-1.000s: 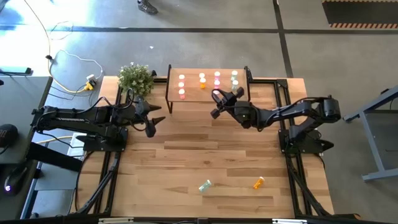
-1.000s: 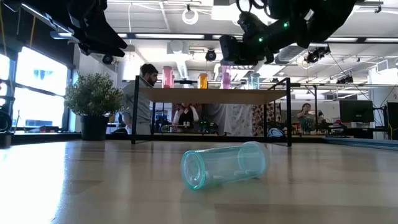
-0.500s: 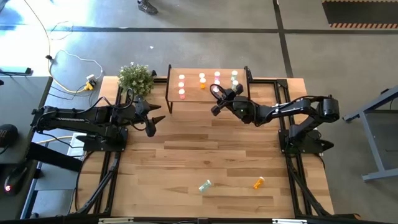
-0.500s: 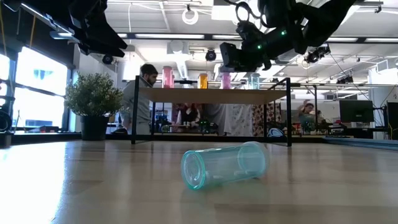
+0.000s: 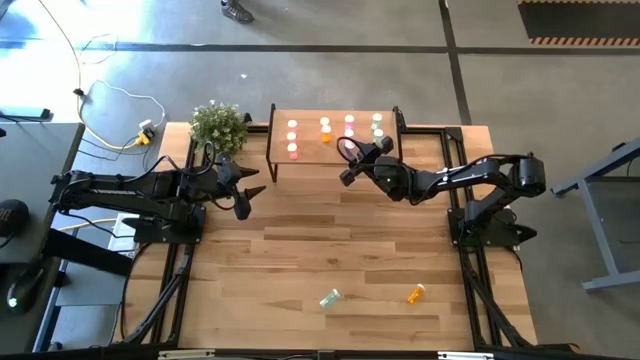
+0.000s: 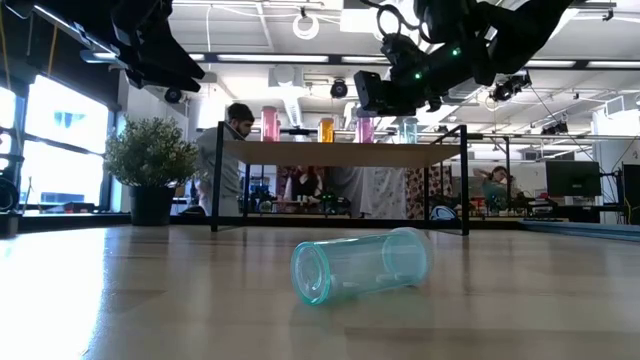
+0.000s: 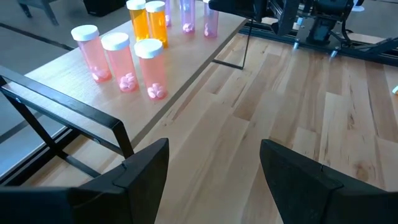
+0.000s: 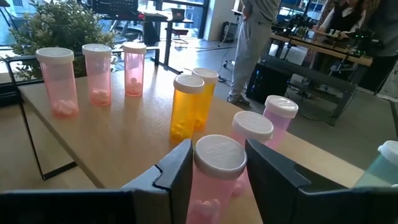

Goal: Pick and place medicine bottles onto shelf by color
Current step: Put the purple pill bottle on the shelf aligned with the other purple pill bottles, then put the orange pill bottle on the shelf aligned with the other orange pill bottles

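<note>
The shelf (image 5: pixel 310 118) stands at the table's far edge and carries pink, orange and green medicine bottles upright in rows. My right gripper (image 8: pixel 217 146) hovers at the shelf's near edge, open a little. Its fingers stand close on either side of the white cap of an upright pink bottle (image 8: pixel 217 180). That bottle's foot is hidden below the picture's edge. My left gripper (image 7: pixel 214 149) waits open over the table's left part, holding nothing. A green bottle (image 6: pixel 360 265) and an orange bottle (image 5: pixel 415 294) lie on their sides near the table's front edge. My right gripper comes at the pink bottle nearly level from the table's near side, one finger (image 8: pixel 177 171) on each side of the cap (image 8: pixel 219 155). Whether the fingers touch the cap, I cannot tell.
A potted plant (image 5: pixel 218 125) stands left of the shelf. On the shelf, three pink bottles (image 8: pixel 93 71) stand at the left, two orange ones and more pink ones in the middle, and green ones (image 8: pixel 382 165) at the right. People move in the room beyond the table.
</note>
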You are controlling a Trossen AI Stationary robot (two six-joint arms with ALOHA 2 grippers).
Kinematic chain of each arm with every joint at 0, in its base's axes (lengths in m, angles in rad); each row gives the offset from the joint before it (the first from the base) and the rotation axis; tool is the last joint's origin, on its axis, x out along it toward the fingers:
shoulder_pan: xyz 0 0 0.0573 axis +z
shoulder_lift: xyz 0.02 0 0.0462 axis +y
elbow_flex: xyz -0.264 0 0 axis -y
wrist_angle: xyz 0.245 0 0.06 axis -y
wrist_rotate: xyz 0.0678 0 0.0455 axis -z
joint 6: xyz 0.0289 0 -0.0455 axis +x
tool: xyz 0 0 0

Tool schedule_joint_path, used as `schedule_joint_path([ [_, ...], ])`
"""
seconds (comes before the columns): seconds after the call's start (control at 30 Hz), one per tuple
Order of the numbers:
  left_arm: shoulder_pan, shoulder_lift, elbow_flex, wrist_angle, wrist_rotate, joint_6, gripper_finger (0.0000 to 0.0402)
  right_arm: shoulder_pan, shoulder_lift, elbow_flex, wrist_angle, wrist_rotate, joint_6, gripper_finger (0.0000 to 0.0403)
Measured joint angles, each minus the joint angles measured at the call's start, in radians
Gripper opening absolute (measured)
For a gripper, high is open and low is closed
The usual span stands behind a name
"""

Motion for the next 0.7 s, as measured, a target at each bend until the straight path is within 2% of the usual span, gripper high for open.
schedule_joint_path([
  [0.53, 0.0, 0.0, 0.0, 0.001, 0.004, -0.009, 0.0241, 0.002, -0.006, 0.0, 0.076, 0.001, -0.012, 0.0141],
  [0.7, 0.0, 0.0, 0.0, 0.001, 0.009, -0.027, 0.0241, 0.041, -0.075, -0.001, 0.17, 0.003, -0.02, 0.014],
])
